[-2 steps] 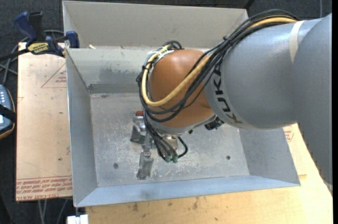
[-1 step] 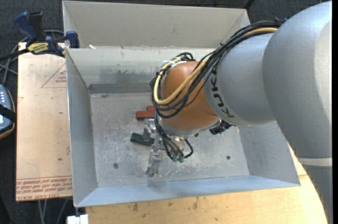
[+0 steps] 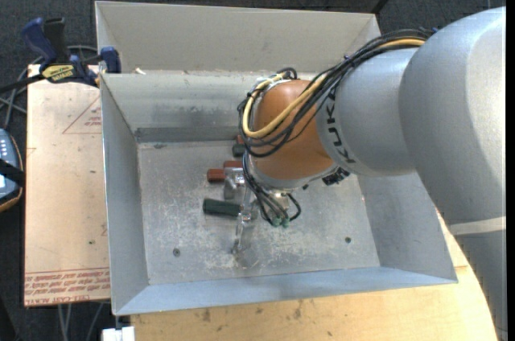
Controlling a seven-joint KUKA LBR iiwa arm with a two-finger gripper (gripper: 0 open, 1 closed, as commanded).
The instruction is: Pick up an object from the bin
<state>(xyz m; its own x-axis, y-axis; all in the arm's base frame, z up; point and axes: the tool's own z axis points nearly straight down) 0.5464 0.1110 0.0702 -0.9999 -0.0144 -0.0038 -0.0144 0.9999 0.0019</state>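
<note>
gripper (image 3: 240, 243) at bin (image 3: 322, 244) centre, just beside green block (image 3: 221, 208) | grip state cannot tell | centre over block before closing

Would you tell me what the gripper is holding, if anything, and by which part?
It cannot be told. The gripper sits low in the bin, at the right end of a green block, but no clear grip shows.

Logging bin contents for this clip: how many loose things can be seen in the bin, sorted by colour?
Dark green block: 1
Reddish-brown pieces: at least 2
Dark piece, partly hidden at the edge of the orange wrist cover: 1
Total: at least 4 in sight; the arm may hide more.
</note>
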